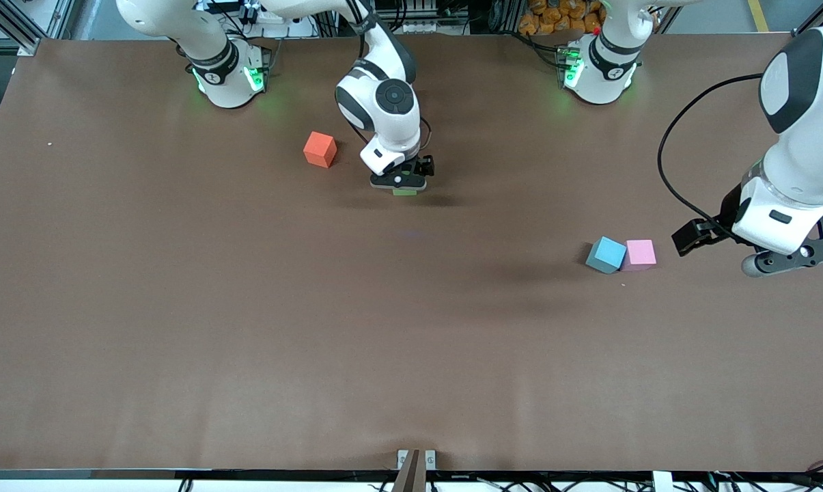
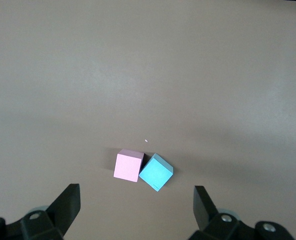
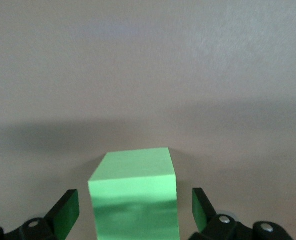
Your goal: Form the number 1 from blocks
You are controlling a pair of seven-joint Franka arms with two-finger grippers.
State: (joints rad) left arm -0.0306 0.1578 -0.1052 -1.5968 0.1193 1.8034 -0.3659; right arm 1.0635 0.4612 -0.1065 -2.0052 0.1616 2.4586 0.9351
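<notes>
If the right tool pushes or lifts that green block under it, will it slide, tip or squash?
The green block has flat, square faces and sits flat on the table, so it probably slides rather than rolls. Its matte surface suggests decent grip. It sits between the open fingers of the right tool, not squeezed; whether it squashes cannot be told.

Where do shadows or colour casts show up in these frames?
Front view: soft shadows beside the green block and the light blue block. Right wrist view: green tint on the right gripper fingers, dark band across the table. Left wrist view: shadows beside the pink and blue blocks, soft dark band on the table at the right.
</notes>
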